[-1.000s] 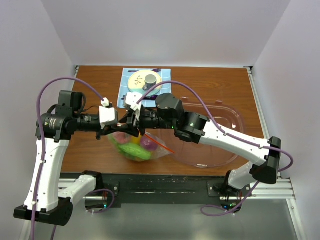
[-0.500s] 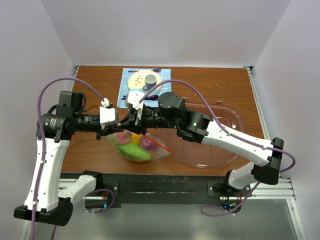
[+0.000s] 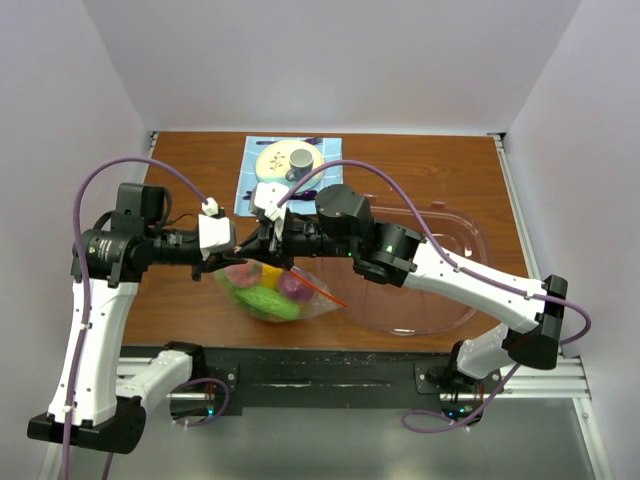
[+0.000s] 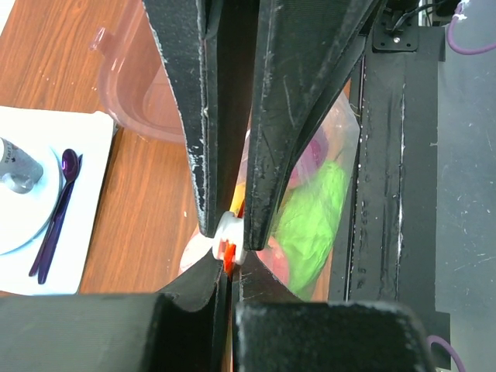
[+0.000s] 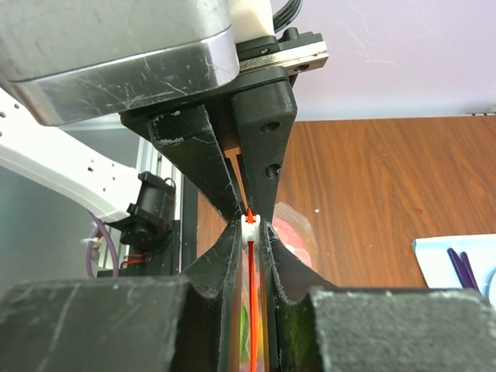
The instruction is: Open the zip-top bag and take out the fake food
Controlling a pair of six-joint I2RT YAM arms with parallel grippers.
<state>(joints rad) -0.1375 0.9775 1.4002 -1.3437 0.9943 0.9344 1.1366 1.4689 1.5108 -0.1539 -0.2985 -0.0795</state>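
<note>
On the zip-top bag, left fingers tight; right fingers, wider before, now tight too.

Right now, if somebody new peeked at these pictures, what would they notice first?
First, the two robot arms meeting nose to nose over the middle of the table, with the left gripper and the right gripper both pinching the top edge of the zip-top bag. Next, the bright fake food inside the bag below them, green, yellow and pink. A big clear pinkish bowl sits to the right.
</note>
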